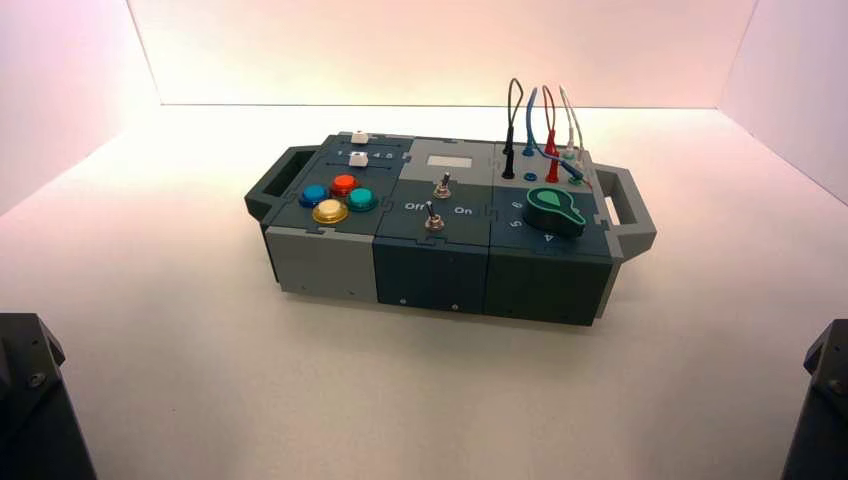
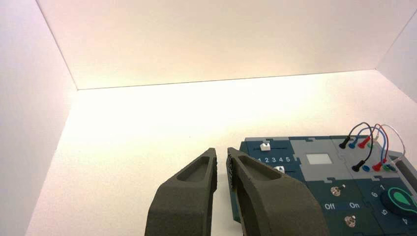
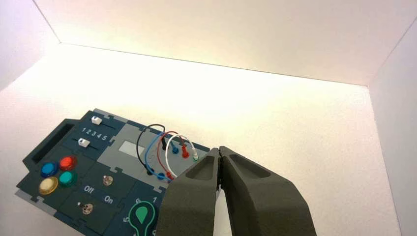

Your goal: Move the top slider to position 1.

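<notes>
The top slider (image 1: 360, 137) is a tiny white square knob on a thin dark rail at the box's far left corner. It also shows in the left wrist view (image 2: 265, 146) and the right wrist view (image 3: 96, 120). The digit 1 (image 2: 260, 161) starts the white numeral row just in front of that rail and also shows in the right wrist view (image 3: 83, 131). My left gripper (image 2: 221, 152) hangs short of the box's left end, with a narrow gap between its fingers. My right gripper (image 3: 219, 150) is shut and empty, back from the box's right end.
A twin white slider knob (image 1: 357, 159) sits in front of the numerals. Coloured round buttons (image 1: 338, 197), two toggle switches (image 1: 434, 219), a green knob (image 1: 553, 208) and looped wires (image 1: 540, 130) fill the box top. Parked arm parts show at the bottom corners (image 1: 30, 400).
</notes>
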